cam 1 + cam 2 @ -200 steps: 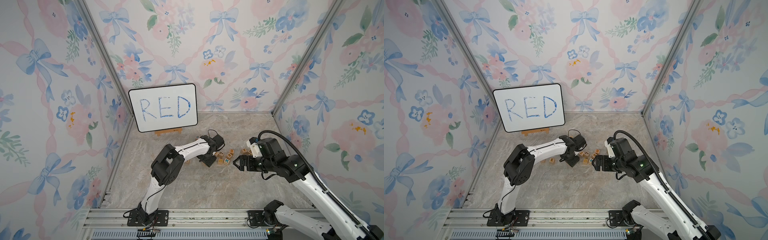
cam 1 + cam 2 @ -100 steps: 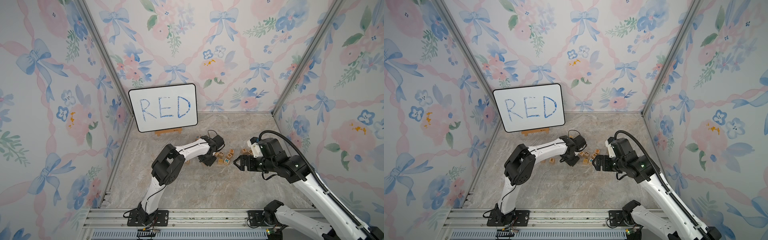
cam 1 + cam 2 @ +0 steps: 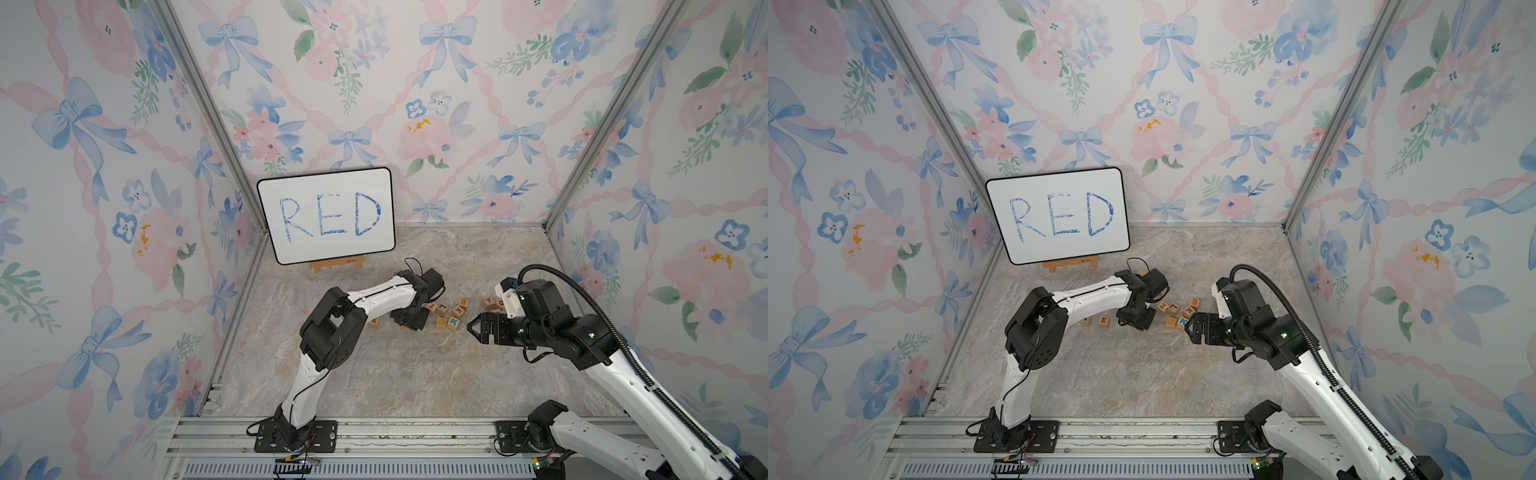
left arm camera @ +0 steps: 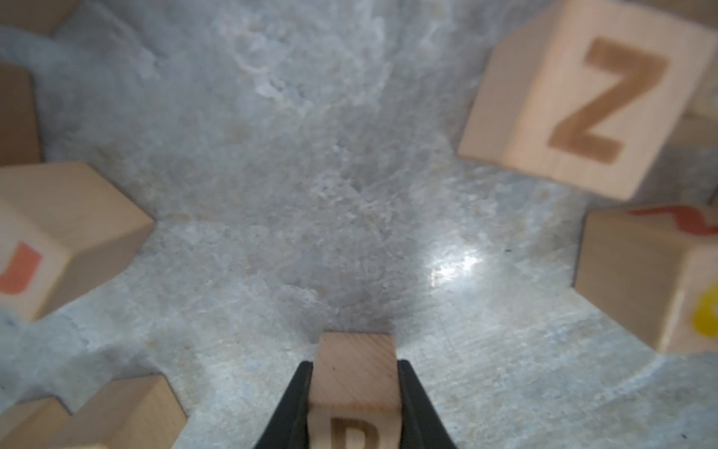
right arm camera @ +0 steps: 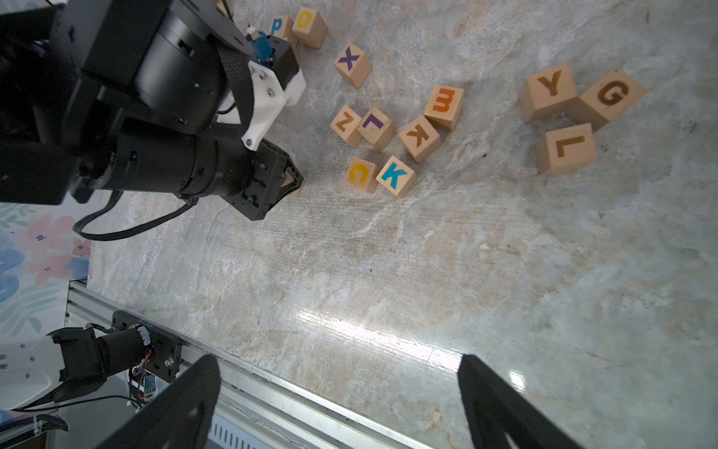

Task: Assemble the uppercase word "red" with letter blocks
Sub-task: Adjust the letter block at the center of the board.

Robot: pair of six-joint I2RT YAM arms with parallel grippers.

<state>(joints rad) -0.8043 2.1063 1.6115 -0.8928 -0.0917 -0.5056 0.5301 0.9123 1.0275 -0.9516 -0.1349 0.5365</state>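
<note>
1. A small light-wood cube with a dark brown letter, the D cube [image 4: 355, 383], is pinched between the black left fingers [image 4: 291, 412], one finger against each side face. Only the top half of its letter shows in the left wrist view.
2. The cube is held low over the marbled grey-beige bench [image 3: 395, 374]. I cannot tell whether its underside touches.
3. Just to the left of those fingers, near the white forearm, lies a light-wood cube with a red-orange E facing up, the E cube [image 3: 1104, 321]. Just past it is another wooden cube [image 3: 1086, 321], partly hidden by the arm, and I can't read its letter.
4. Between the left fingers and the black right fingers [image 5: 182, 408] there is a loose cluster of cubes. It holds a brown Z cube [image 5: 344, 124], a purple L cube [image 5: 376, 126], a brown k cube [image 5: 419, 136], an orange m cube [image 5: 444, 105], a yellow c cube [image 5: 361, 174] and a teal K cube [image 5: 396, 175]. None of them touches the pinched cube.
5. The right fingers are spread wide with nothing between them, and they hover over the bench near the teal K cube.
6. Farther back, past the right fingers, three brown-lettered cubes huddle together: a Y cube [image 5: 548, 91], a G cube [image 5: 610, 95] and a brown L cube [image 5: 565, 147].
7. A white board with RED handwritten in blue [image 3: 326, 216] leans on a small wooden easel [image 3: 337, 262] at the back wall, well apart from both pairs of fingers.
</note>
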